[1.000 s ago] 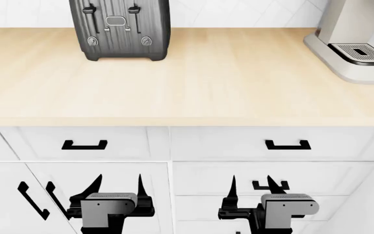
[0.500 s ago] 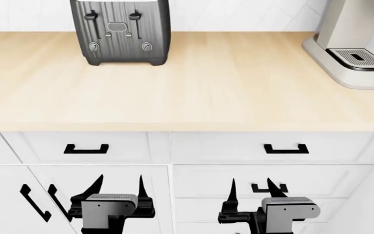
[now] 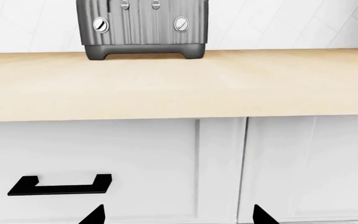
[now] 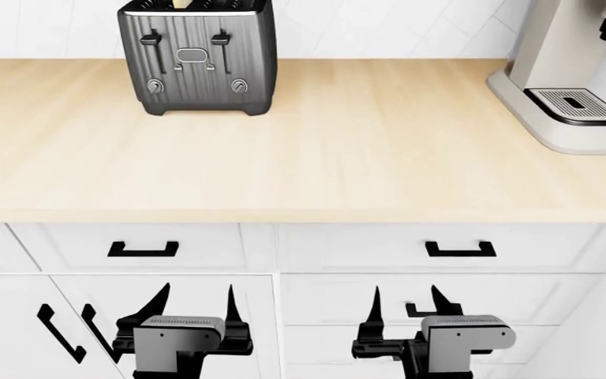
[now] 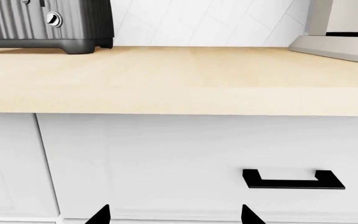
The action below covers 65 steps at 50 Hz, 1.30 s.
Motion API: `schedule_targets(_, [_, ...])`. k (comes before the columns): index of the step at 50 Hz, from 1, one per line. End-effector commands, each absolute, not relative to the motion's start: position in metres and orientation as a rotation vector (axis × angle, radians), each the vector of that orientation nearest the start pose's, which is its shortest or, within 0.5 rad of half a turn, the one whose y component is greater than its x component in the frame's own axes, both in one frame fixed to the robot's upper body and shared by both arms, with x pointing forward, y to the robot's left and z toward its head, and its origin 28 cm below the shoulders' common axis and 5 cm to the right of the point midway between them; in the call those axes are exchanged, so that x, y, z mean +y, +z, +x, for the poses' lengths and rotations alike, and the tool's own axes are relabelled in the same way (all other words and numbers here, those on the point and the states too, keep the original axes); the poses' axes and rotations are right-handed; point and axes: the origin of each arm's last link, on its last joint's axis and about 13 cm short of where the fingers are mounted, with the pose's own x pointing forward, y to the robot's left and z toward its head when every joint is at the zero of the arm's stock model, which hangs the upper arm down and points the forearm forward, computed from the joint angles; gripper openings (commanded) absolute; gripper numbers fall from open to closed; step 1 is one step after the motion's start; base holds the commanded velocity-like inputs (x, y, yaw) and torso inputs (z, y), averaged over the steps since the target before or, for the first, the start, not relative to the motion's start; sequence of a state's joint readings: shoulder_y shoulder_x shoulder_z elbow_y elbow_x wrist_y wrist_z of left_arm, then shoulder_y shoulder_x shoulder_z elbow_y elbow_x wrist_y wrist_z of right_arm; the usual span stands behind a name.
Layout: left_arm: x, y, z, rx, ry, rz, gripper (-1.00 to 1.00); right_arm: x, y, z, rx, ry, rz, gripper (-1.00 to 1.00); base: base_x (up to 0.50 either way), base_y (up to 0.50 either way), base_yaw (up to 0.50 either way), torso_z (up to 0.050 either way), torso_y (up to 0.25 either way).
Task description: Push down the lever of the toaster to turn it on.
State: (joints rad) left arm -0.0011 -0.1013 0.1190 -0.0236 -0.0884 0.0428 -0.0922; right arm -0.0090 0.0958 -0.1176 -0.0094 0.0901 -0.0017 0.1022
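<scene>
The dark grey ribbed toaster [image 4: 198, 63] stands at the back left of the wooden counter [image 4: 303, 142]. Its left black lever [image 4: 149, 39] sits high in its slot; the identical right tab [image 4: 218, 38] is beside it. The toaster's lower part with two dials shows in the left wrist view [image 3: 143, 28] and its corner in the right wrist view [image 5: 48, 25]. My left gripper [image 4: 192, 298] and right gripper [image 4: 409, 300] hang open and empty below the counter, in front of the white cabinets, far from the toaster.
A beige coffee machine [image 4: 571, 71] stands at the counter's back right. White drawers with black handles [image 4: 143, 249] [image 4: 459, 249] lie under the counter edge, cabinet door handles [image 4: 59, 332] at lower left. White tiled wall behind.
The head camera has risen with my body: the toaster, counter and drawers sit lower in frame and the toaster's top now shows. Both grippers have risen with it.
</scene>
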Motion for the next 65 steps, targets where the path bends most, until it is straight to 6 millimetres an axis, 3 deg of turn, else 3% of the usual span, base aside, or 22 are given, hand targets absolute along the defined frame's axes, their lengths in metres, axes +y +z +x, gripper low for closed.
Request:
schedule_targets(1, [0.206, 0.009, 0.209, -0.011, -0.031, 0.012, 1.0, -0.094, 0.012, 0.208, 0.01, 0.016, -0.006, 1.0, 0.0, 0.0, 0.0, 0.05, 0.0])
schedule_targets(9, [0.206, 0.01, 0.209, -0.016, -0.037, 0.003, 1.0, -0.095, 0.013, 0.207, 0.01, 0.017, -0.004, 1.0, 0.0, 0.0, 0.0, 0.05, 0.0])
schedule_targets(14, [0.205, 0.02, 0.205, -0.028, -0.052, -0.029, 1.0, -0.096, 0.022, 0.203, -0.006, 0.019, 0.004, 1.0, 0.0, 0.0, 0.0, 0.011, 0.0])
schedule_targets(26, [0.212, 0.079, 0.199, -0.118, -0.016, 0.008, 1.0, -0.092, 0.092, 0.187, -0.173, 0.073, -0.002, 1.0, 0.0, 0.0, 0.0, 0.0, 0.0])
schedule_targets(34, [0.217, 0.116, 0.184, -0.36, -0.059, -0.061, 1.0, -0.085, 0.126, 0.174, -0.385, 0.109, 0.002, 1.0, 0.0, 0.0, 0.0, 0.0, 0.0])
schedule_targets(40, [0.22, 0.133, 0.169, -0.502, -0.055, -0.056, 1.0, -0.085, 0.134, 0.16, -0.462, 0.13, 0.022, 1.0, 0.0, 0.0, 0.0, 0.0, 0.0])
schedule_targets(49, [0.22, 0.139, 0.16, -0.572, -0.068, -0.044, 1.0, -0.088, 0.142, 0.145, -0.524, 0.137, 0.028, 1.0, 0.0, 0.0, 0.0, 0.0, 0.0])
schedule_targets(65, [0.221, 0.139, 0.159, -0.588, -0.077, -0.057, 1.0, -0.087, 0.141, 0.144, -0.534, 0.13, 0.012, 1.0, 0.02, 0.0, 0.0, 0.0, 0.0])
